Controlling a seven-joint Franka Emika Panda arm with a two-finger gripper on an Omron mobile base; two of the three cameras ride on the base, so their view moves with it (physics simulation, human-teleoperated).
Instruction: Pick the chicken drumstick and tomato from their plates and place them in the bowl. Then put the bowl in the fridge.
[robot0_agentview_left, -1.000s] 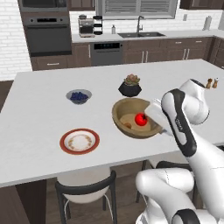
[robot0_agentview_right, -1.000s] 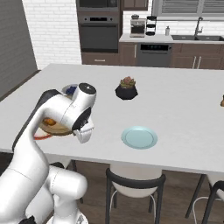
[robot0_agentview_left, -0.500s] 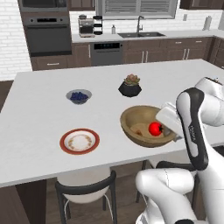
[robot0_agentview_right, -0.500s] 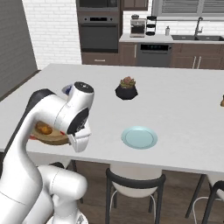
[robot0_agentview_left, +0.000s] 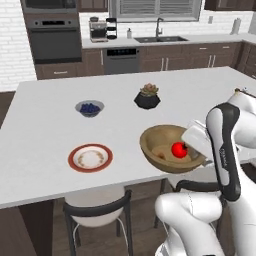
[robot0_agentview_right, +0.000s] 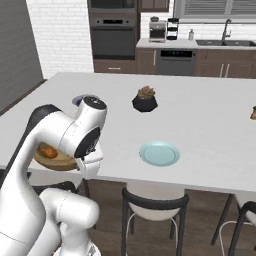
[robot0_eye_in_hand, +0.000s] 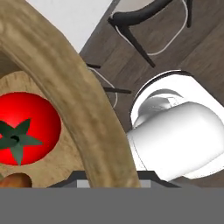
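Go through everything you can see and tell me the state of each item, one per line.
bowl: held by its rim, tilted, at the counter's near edge
tomato: inside the bowl
chicken drumstick: inside the bowl
gripper: shut on the bowl's rim
red-rimmed plate: empty, on the counter
blue plate: empty, on the counter
blueberry bowl: filled, on the counter
plant pot: upright

In the hand view the wide light-brown wooden bowl (robot0_eye_in_hand: 65, 87) runs off the top and left edges, and the golden-brown drumstick (robot0_eye_in_hand: 13, 180) shows as a sliver at the bottom. In the right base view the white arm (robot0_agentview_right: 75, 135) covers most of the bowl (robot0_agentview_right: 57, 161), leaving the drumstick (robot0_agentview_right: 48, 151) partly seen
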